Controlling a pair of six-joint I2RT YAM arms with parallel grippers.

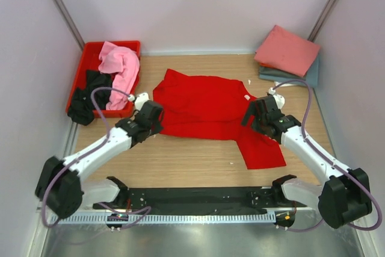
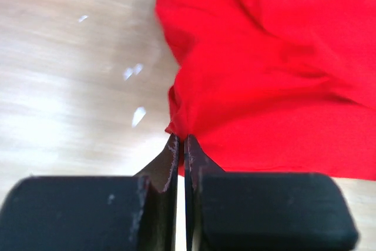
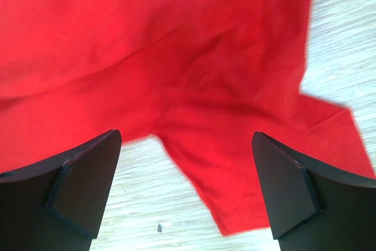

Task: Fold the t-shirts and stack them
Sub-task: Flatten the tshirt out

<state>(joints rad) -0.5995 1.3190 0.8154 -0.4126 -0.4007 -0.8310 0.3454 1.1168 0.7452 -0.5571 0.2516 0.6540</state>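
I had the left fingers (image 2: 169, 166) clamped together on the near left edge of the red t-shirt (image 1: 204, 106), which lay spread across the middle of the desk (image 1: 180, 167). My right fingers (image 3: 88, 186) stood wide apart over the shirt's right side, holding nothing.

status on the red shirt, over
Left gripper shut on red t-shirt edge. Right gripper open over its other side. Folded stack far right, nothing blocking.
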